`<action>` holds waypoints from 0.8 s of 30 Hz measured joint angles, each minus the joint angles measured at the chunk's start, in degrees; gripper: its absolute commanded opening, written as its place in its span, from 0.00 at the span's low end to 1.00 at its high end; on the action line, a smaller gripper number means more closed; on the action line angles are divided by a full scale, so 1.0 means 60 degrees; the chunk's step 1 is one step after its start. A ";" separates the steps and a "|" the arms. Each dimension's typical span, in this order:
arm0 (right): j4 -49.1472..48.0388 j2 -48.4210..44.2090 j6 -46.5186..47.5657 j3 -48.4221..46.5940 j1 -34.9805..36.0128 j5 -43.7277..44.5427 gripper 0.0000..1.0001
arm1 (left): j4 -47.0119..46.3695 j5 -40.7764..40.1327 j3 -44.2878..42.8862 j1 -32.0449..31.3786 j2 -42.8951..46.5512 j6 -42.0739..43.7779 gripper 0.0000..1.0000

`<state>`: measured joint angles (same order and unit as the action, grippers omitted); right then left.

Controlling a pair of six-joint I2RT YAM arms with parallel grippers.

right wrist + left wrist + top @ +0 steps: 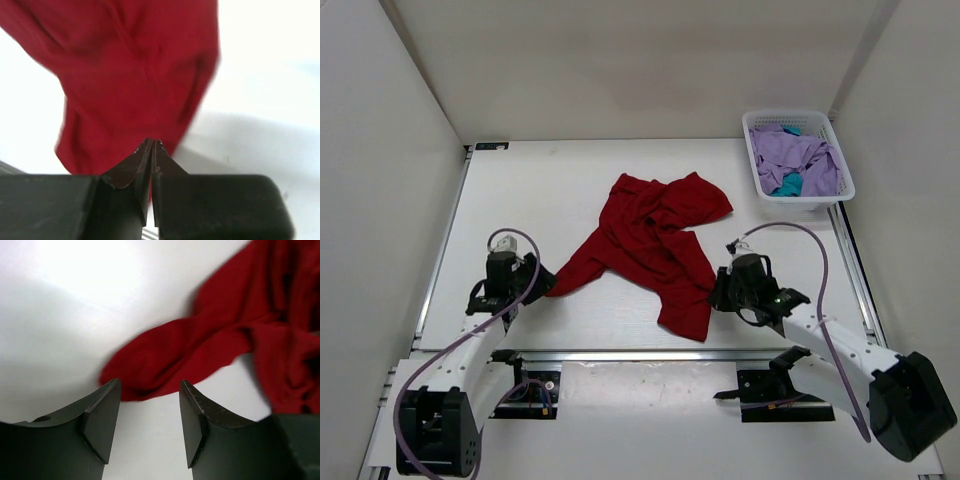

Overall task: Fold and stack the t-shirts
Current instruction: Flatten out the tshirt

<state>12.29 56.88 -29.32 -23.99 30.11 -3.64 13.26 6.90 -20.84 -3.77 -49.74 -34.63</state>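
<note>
- Red shirt (pixel 655 245) lies crumpled at the middle of the table (pixel 540 190), its long axis running from 7 o'clock to 1 o'clock in the top view.
- Left hand (pixel 150 385) is released, fingers apart. The shirt's low tip sits just ahead of it, toward 3 o'clock.
- Right hand (pixel 151 142) is clenched at the shirt's 4 o'clock edge, and no cloth shows between its fingers.
- Both hands are near the cloth. The left looks better placed to take a corner.
- Lavender shirt (pixel 800 155) and teal shirt (pixel 787 185) lie unfolded in the basket (pixel 840 170) at 1 o'clock.
- No label or writing is readable.
</note>
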 measured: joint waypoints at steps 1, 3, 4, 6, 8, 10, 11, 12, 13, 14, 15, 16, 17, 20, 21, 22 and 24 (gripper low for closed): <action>0.0091 -0.0284 -0.0080 0.0259 0.0025 0.0000 0.03 | 0.0142 0.0073 0.0200 0.0168 0.0007 -0.0022 0.62; 0.0237 -0.0714 -0.0157 0.0532 0.0033 -0.0058 0.04 | 0.0477 0.0164 0.0506 0.0608 0.0004 -0.0131 0.62; 0.0229 -0.0867 -0.0171 0.0579 0.0015 -0.0113 0.05 | 0.0601 0.0211 0.0597 0.0805 0.0000 -0.0219 0.62; 0.0138 -0.1013 -0.0164 0.0579 -0.0033 -0.0237 0.04 | 0.0718 0.0310 0.0670 0.1177 0.0004 -0.0423 0.62; 0.0073 -0.1031 -0.0117 0.0579 -0.0022 -0.0273 0.06 | 0.0692 0.0481 0.0761 0.1537 0.0022 -0.0652 0.62; 0.0087 -0.1031 -0.0098 0.0579 0.0029 -0.0262 0.06 | 0.0583 0.0623 0.0929 0.1770 0.0026 -0.0882 0.63; 0.0069 -0.1031 -0.0084 0.0579 0.0058 -0.0280 0.07 | 0.0455 0.0721 0.0998 0.1883 0.0051 -0.0965 0.63; 0.0047 -0.1031 -0.0076 0.0579 0.0098 -0.0302 0.06 | 0.0295 0.0812 0.1075 0.1953 0.0062 -0.1049 0.63; 0.0018 -0.1031 -0.0076 0.0579 0.0113 -0.0331 0.06 | 0.0066 0.0925 0.1173 0.2022 0.0058 -0.1158 0.59; -0.0011 -0.1031 -0.0080 0.0579 0.0127 -0.0372 0.06 | -0.0131 0.1005 0.1268 0.2062 0.0058 -0.1279 0.58; -0.0051 -0.1031 -0.0076 0.0579 0.0157 -0.0397 0.06 | -0.0335 0.1056 0.1366 0.2080 0.0051 -0.1395 0.54; -0.0080 -0.1027 -0.0080 0.0579 0.0178 -0.0404 0.06 | -0.0495 0.1107 0.1443 0.2102 0.0033 -0.1515 0.49; -0.0113 -0.1016 -0.0080 0.0579 0.0208 -0.0404 0.07 | -0.0627 0.1118 0.1512 0.2095 -0.0018 -0.1592 0.45; -0.0186 -0.0980 -0.0084 0.0579 0.0291 -0.0408 0.09 | -0.0936 0.1195 0.1639 0.1967 -0.0160 -0.1785 0.41; -0.0208 -0.0973 -0.0087 0.0579 0.0291 -0.0419 0.11 | -0.1005 0.1213 0.1683 0.1894 -0.0160 -0.1829 0.40; -0.0226 -0.0947 -0.0091 0.0579 0.0291 -0.0433 0.14 | -0.1056 0.1224 0.1719 0.1840 -0.0164 -0.1883 0.37; -0.0288 -0.0838 -0.0087 0.0579 0.0291 -0.0441 0.20 | -0.1166 0.1231 0.1785 0.1781 -0.0200 -0.1953 0.31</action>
<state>10.57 51.86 -29.85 -20.51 31.86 -6.28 6.26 14.28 -10.13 6.92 -50.94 -46.35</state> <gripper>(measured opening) 0.150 0.351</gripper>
